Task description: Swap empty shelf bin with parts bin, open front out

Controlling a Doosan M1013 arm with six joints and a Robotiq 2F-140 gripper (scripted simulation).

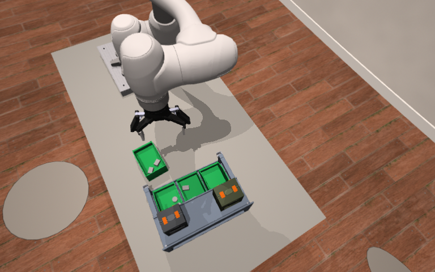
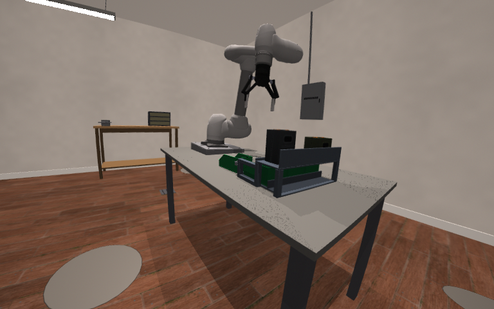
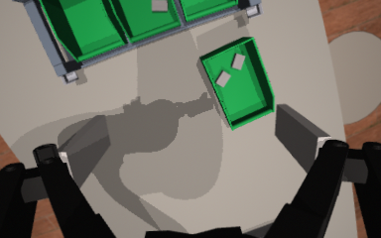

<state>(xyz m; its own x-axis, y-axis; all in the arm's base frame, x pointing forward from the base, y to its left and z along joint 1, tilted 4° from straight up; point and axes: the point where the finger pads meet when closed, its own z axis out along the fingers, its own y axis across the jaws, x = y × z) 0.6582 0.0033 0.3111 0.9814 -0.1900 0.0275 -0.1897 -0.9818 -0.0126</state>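
Note:
The green bin with parts stands upright on the table, in front of the shelf. Two small grey blocks lie in it. The empty green bin sits in the shelf's right-hand place in the top view, at the upper left in the wrist view; its rear is hidden under the board and the olive case. My gripper is open and empty. It points down, high above the table, on the robot-base side of the bins.
A middle bin with a grey block and a left bin with a round part share the shelf. A dark case and an olive case stand on the shelf's top board.

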